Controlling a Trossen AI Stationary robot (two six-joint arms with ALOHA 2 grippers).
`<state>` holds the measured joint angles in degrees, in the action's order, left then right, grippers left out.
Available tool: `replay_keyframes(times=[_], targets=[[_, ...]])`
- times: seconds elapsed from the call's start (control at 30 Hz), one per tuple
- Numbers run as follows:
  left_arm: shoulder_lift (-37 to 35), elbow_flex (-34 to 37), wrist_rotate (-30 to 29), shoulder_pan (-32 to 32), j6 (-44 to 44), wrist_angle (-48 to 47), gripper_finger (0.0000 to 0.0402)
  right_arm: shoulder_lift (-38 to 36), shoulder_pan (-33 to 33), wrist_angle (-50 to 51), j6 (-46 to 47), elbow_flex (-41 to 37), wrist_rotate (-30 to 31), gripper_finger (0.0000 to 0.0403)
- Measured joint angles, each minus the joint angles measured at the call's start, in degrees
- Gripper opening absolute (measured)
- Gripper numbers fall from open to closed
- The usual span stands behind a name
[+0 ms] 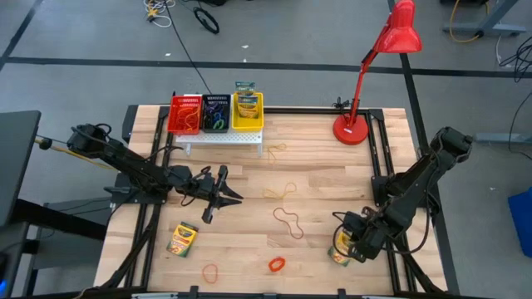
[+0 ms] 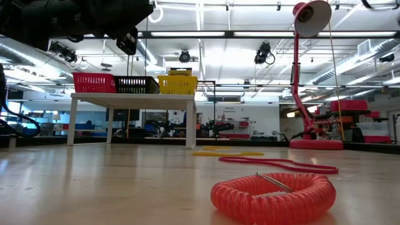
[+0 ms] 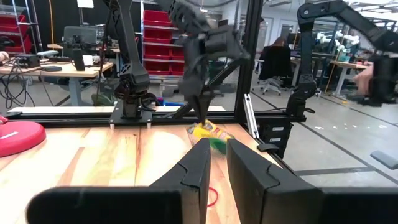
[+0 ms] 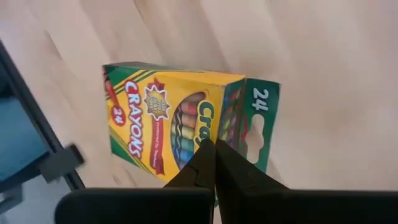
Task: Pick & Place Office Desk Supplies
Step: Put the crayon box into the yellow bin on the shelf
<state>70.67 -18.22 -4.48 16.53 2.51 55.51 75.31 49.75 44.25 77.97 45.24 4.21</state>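
closest to where i stand at the table's front edge, a coiled orange elastic loop [image 1: 276,264] lies flat, with a thin reddish-orange rubber band [image 1: 210,271] just to its left and a long looping band [image 1: 288,222] a little further in.

taking the red lamp's base [image 1: 351,129] as my marker: well in front of it and slightly right, near the table's front right corner, the right gripper [image 1: 349,247] is holding a crayon box [image 4: 180,124]. its fingers are pinched fully together, tips meeting over the box's front edge. they look closed on the tab, not around the box, so i'd say it has hold of the thin hang tab. the box hangs lifted off the table, directly ahead of the fingertips, its long axis running across the fingers' line. i'd judge the fingers must stay shut to carry the box.

far left of the lamp, mid-table, the left gripper [image 1: 218,193] hovers with its fingers [image 3: 196,168] barely parted and nothing between them. a second crayon box [image 1: 182,238] lies in front of it, much nearer this arm.

furthest back, left of the lamp, red [image 1: 185,115], black [image 1: 216,113] and yellow [image 1: 248,113] baskets sit on a white stand [image 1: 223,138].
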Motion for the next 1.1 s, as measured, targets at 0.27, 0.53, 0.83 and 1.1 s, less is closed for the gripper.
replay_keyframes(times=[0.27, 0.53, 0.83, 1.1], targets=[[0.0, 0.0, -10.0, 0.0, 2.4, -2.0, 0.0057, 4.2, -7.1, 22.3, -11.8, 17.2, 14.2, 0.0001], [-1.2, 0.5, -16.1, 0.0, 6.6, -6.2, 0.0052, 16.3, -16.8, 31.2, -30.9, 31.9, 31.6, 0.0], [-5.8, -0.2, -19.4, -1.7, 8.2, -17.6, 0.0026, 26.8, -25.2, 29.4, -52.7, 46.0, 45.7, 0.0], [0.6, -3.9, -24.3, -1.2, 14.4, -19.6, 0.0161, 33.5, -28.1, 20.2, -70.9, 53.0, 52.4, 0.0]])
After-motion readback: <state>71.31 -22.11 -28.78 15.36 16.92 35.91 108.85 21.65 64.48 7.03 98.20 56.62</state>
